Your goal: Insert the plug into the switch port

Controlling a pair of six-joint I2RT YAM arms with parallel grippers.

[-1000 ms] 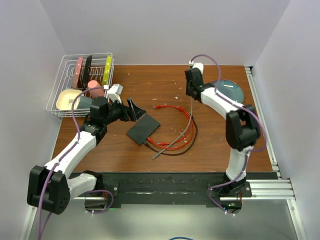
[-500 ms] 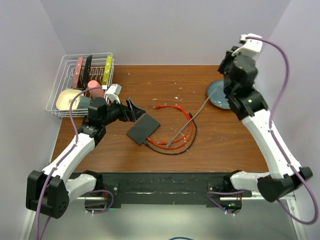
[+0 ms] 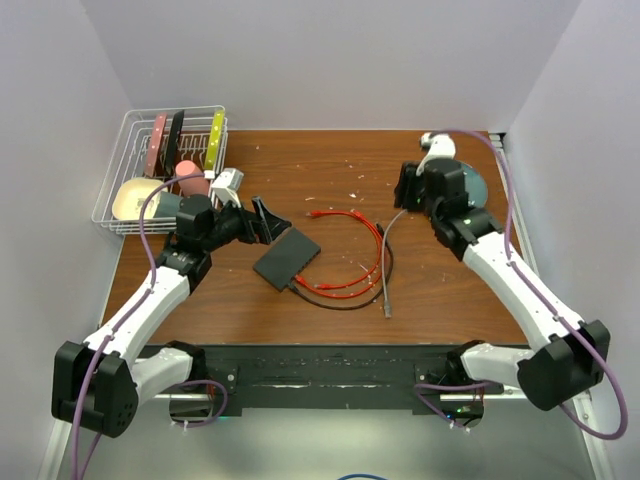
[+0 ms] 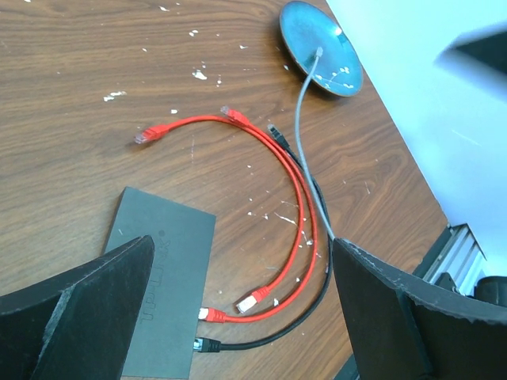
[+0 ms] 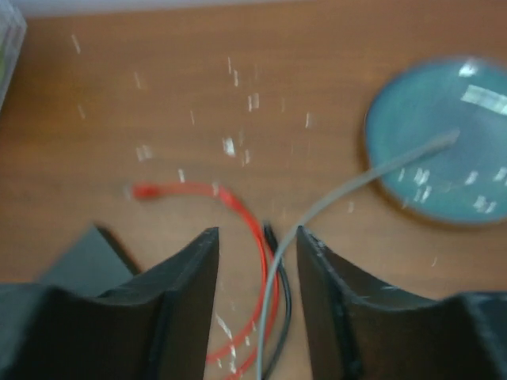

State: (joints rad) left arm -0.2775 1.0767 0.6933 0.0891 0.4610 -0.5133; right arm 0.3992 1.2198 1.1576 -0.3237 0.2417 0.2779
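Grey cable (image 3: 384,262) is your target in the top view. It lies on the tabletop (image 3: 450,290) running far to near, with its free plug (image 3: 387,312) at the near end, well to the right of the black switch box (image 3: 287,258). Your right hand (image 3: 403,192) hovers over the cable's far end by the blue plate (image 3: 480,190), so it is the nearer one. The left hand (image 3: 266,220) sits just beside the box, spread wide and holding nothing. From the left wrist, the box edge carrying the switch port (image 4: 211,269) faces the cables, with a red and a black plug seated lower down; which socket is free I cannot tell. From the right wrist, which is blurred, the fingers (image 5: 190,293) stand parted with the cable lying well below, seen through the gap, unclamped as far as I can judge. You would likely reach nearward along the cable for the plug, then carry it left.
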